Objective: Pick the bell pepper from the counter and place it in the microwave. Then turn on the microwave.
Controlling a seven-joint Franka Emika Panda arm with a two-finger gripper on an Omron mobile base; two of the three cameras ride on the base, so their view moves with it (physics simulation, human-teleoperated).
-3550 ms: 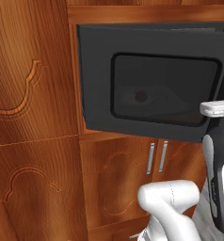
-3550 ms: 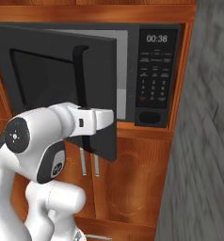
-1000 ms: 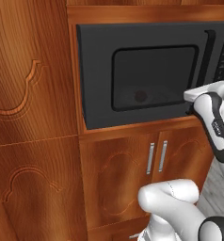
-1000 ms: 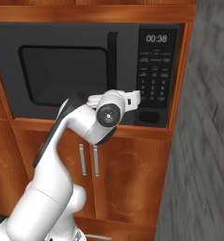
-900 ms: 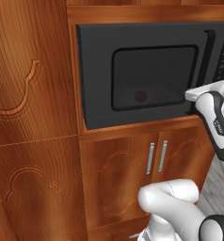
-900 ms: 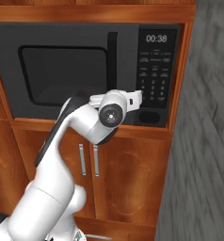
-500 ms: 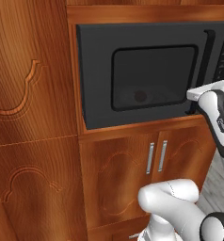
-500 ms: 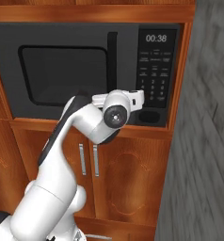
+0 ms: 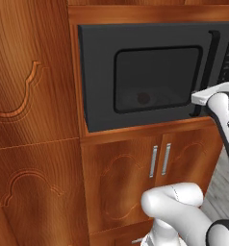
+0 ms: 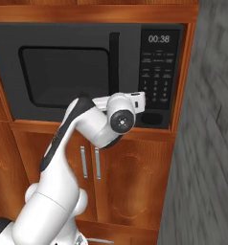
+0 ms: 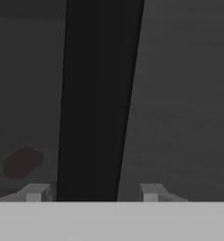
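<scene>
The microwave (image 9: 150, 77) is a black built-in box, and its window door (image 10: 63, 76) stands shut. My gripper (image 11: 92, 193) is open. Its two fingertips (image 11: 36, 193) straddle the lower part of the vertical black bar handle (image 11: 97, 94), with a gap on each side. Behind the dark window a dim reddish-brown blob (image 11: 22, 162) shows faintly, which I take for the bell pepper inside. My white wrist (image 10: 120, 117) hovers in front of the door's lower part, left of the keypad (image 10: 156, 81). The counter is out of view.
The clock display (image 10: 158, 39) reads 00:38. Under the microwave are wooden cabinet doors with two silver bar handles (image 9: 159, 161). A tall carved wooden panel (image 9: 34, 120) rises on the left, and a grey wall (image 10: 211, 119) on the right.
The microwave door, half open some seconds ago, is shut now. Over the last second my hand has crept slightly right along the door at the handle.
</scene>
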